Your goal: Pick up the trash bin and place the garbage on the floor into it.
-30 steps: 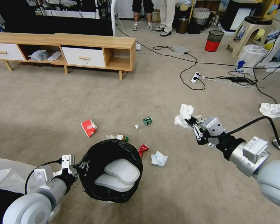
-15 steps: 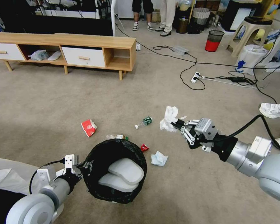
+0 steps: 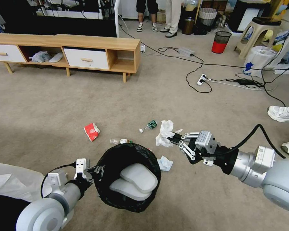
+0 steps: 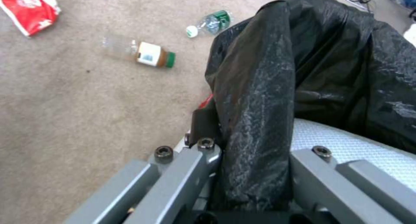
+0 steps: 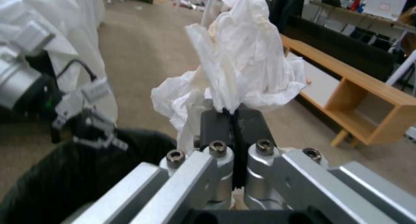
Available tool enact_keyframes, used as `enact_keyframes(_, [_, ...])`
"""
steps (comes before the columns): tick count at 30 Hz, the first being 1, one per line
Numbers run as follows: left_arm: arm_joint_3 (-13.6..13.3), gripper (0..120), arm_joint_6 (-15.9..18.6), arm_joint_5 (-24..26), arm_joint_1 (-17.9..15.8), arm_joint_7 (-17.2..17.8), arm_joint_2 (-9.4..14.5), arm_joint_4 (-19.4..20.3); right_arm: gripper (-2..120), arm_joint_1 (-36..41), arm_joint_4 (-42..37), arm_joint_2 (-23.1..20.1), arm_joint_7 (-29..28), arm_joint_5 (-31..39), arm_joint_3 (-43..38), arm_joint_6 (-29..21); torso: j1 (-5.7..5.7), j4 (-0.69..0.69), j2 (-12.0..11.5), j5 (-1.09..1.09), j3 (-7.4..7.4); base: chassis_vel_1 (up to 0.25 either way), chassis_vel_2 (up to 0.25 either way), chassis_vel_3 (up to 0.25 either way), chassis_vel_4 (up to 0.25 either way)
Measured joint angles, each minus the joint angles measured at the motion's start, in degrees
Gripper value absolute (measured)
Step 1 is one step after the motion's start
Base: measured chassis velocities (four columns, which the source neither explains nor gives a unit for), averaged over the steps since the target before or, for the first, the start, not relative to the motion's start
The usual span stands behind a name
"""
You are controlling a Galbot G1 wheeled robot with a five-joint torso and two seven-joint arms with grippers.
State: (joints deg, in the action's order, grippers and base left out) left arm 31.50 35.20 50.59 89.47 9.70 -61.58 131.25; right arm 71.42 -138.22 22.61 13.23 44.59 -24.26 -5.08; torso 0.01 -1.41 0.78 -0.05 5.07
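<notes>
Nearest, left gripper [image 3: 92, 169] clamped on the bag-lined rim of the trash bin [image 3: 128, 178], held above the floor [image 3: 54, 106]. Just beyond, right gripper [image 3: 172, 140] pinched shut on a crumpled tissue [image 3: 164, 133]: light, soft, easily taken anywhere. Farther off, bottles [image 3: 148, 125] probably light, slippery, best gripped mid-body.

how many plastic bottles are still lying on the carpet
2: a clear plastic bottle with a green label beyond the held crumpled white tissue, and a clear white-labelled, green-capped bottle just past the black-lined trash bin. The bin may hide others.
</notes>
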Motion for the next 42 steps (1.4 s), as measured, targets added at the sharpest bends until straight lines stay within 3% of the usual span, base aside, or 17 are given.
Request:
enact_keyframes(10, [-3.5, 0, 0.2, -1.0, -2.1, -0.1, -0.5, -1.7, 0, -11.9, 2.8, 6.4, 0.6, -0.5, 13.0, -1.3, 0.00, 0.01, 0.0, -0.01, 0.00, 0.000, 0.000, 0.000, 0.000])
enact_keyframes(25, [-8.9, 0, 0.2, -2.3, -7.1, 1.5, -3.8, -6.6, 0, -9.8, 3.2, 6.8, 2.6, -4.6, 17.1, -1.4, 0.00, 0.00, 0.0, 0.00, 0.00, 0.000, 0.000, 0.000, 0.000])
enact_keyframes(42, [-10.0, 0, 0.4, -2.2, -10.0, 2.2, -6.1, -8.7, 0, -9.1, 5.1, 7.5, 3.1, -5.2, 19.1, -1.4, 0.00, 0.00, 0.0, -0.01, 0.00, 0.000, 0.000, 0.000, 0.000])
